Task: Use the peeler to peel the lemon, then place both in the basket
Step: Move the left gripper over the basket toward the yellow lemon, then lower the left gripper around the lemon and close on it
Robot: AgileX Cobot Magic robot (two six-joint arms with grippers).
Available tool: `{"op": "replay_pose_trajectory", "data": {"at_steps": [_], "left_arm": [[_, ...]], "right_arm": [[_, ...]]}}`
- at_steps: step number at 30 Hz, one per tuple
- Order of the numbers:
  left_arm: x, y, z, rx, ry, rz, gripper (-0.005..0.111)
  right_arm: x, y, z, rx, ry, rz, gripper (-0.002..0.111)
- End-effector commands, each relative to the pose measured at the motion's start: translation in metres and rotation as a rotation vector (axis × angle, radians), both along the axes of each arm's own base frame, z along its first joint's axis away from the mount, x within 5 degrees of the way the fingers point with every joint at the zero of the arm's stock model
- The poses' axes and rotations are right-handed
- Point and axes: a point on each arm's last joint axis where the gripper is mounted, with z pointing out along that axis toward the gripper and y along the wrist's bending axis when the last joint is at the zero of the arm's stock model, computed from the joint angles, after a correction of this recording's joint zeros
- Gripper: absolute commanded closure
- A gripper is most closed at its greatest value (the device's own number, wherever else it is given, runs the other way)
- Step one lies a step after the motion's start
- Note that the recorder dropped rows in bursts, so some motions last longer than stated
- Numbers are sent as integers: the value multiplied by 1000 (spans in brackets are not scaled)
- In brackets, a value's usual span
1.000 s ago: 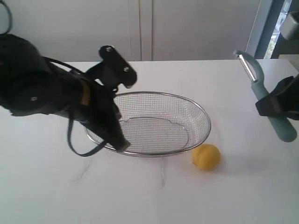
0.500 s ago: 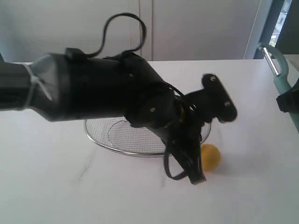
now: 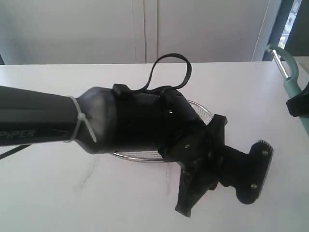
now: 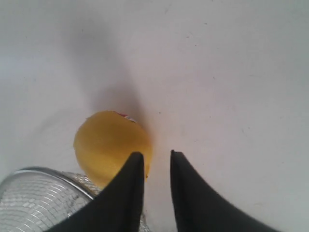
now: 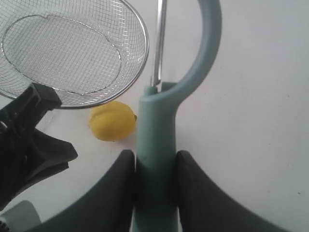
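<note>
left gripper (image 4: 155, 159) points down at the tabletop (image 4: 231, 72), its two dark fingers (image 4: 128, 193) only a narrow slot apart with nothing between them. in the left wrist view one fingertip overlaps the edge of the lemon (image 4: 108, 140), and whether it touches the skin cannot be told. the lemon lies on the tabletop just outside the basket (image 4: 48, 172), close against the thick rim; contact with the rim cannot be told either. on the lemon's other sides the tabletop is bare white and open. in the exterior view the left arm (image 3: 135, 125) reaches across the middle and hides the lemon and most of the basket, leaving slivers of rim and mesh showing. right gripper (image 5: 155, 166) is clamped on the pale teal handle of the peeler (image 5: 157, 116), with the looped head and thin blade pointing away from it. that peeler is held off the tabletop at the right edge of the exterior view, well apart from the lemon. the tabletop's far edge runs along pale wall panels (image 3: 145, 29).
</note>
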Motion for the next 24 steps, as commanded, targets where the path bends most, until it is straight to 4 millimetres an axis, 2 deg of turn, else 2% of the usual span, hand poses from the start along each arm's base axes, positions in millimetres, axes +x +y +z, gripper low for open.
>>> {"op": "replay_pose_trajectory", "data": {"at_steps": [1,2,4,6,11,16,24], "left_arm": [[-2,-5,-5,51,-112,-203,55],[-1,-7,-8,69,-151,-269,43],[1,-11,-17,98,-217,-369,31],[7,-14,-25,154,-338,-481,26],[22,-21,-36,148,-479,-553,25],[41,-12,-42,162,-469,-510,25],[42,-15,-51,150,-470,-518,25]], "right_arm": [[-1,-2,2,-2,-13,-12,108],[-1,-2,2,-2,-13,-12,108],[-1,-2,2,-2,-13,-12,108],[-1,-2,2,-2,-13,-12,108],[-4,-2,4,-1,-23,-12,108],[-9,-3,9,-7,-55,-17,108],[-11,-4,12,-5,-74,-34,108]]}}
